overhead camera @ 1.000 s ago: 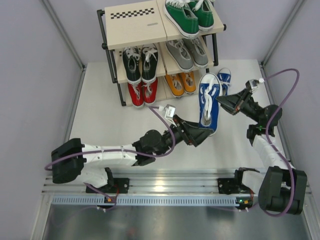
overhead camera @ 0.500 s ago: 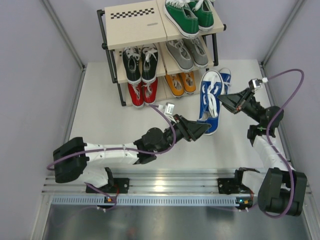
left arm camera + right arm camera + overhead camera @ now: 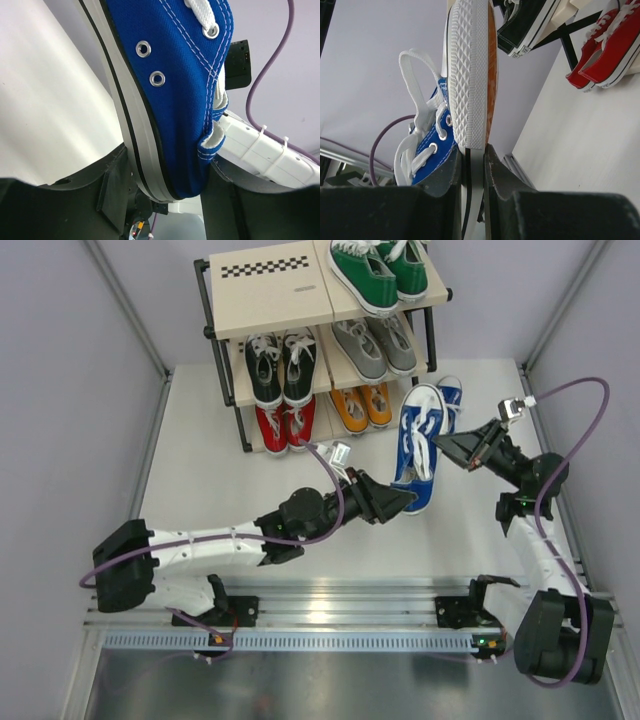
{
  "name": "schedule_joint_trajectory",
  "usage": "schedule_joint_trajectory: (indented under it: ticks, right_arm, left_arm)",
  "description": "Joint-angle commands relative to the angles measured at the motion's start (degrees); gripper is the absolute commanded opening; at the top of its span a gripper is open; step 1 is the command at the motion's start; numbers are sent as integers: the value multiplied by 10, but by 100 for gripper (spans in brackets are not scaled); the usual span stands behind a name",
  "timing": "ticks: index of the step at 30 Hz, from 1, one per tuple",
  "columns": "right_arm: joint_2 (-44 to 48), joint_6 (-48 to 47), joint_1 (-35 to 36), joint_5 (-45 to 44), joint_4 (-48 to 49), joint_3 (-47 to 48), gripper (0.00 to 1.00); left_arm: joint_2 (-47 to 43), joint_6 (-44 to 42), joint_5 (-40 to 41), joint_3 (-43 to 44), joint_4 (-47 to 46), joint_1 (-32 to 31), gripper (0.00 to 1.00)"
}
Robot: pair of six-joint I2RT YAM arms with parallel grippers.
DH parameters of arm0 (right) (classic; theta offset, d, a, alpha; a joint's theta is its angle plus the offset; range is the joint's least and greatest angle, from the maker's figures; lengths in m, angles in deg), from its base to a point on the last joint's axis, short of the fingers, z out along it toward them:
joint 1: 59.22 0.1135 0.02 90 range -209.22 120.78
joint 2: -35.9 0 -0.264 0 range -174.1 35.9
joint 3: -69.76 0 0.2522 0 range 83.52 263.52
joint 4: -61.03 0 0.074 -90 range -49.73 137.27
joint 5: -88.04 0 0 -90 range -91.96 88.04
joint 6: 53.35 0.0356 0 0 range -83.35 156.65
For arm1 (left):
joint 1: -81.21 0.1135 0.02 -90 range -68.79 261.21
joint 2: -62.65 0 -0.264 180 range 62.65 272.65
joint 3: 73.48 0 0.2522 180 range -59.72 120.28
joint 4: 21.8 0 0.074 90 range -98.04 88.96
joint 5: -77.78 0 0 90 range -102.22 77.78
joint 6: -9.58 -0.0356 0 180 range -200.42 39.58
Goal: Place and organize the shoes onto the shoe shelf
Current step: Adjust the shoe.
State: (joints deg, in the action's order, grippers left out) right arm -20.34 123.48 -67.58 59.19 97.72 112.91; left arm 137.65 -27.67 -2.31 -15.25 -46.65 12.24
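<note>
Here the last pair is in hand: one blue shoe (image 3: 418, 445) is held sole down over the worktop (image 3: 200, 460), just right of the shoe shelf (image 3: 270, 290). The left jaws pinch its heel, and the right jaws are pressed onto the sole's rim. The second blue shoe (image 3: 450, 393) lies just behind it. Next, I judge, one arm must let go so the other can carry the shoe to the top tier's bare left board — without clipping the frame.

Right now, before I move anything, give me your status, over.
Left fingers closed on heel of blue shoe; right fingers pinch its sole edge. Shoe held between both arms, short of the shelf. Second blue shoe on table just behind it.
</note>
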Motion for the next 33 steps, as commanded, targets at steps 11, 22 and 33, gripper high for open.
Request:
schedule_joint_trajectory:
  ticks: [11, 22, 33]
  right_arm:
    - [-18, 94, 5, 6, 142, 40, 0]
    - [-4, 58, 8, 7, 106, 23, 0]
    - [15, -40, 11, 28, 25, 42, 18]
  left_arm:
    - [6, 104, -61, 28, -19, 30, 98]
    - [17, 133, -54, 22, -86, 38, 62]
    - [-53, 63, -3, 21, 21, 39, 0]
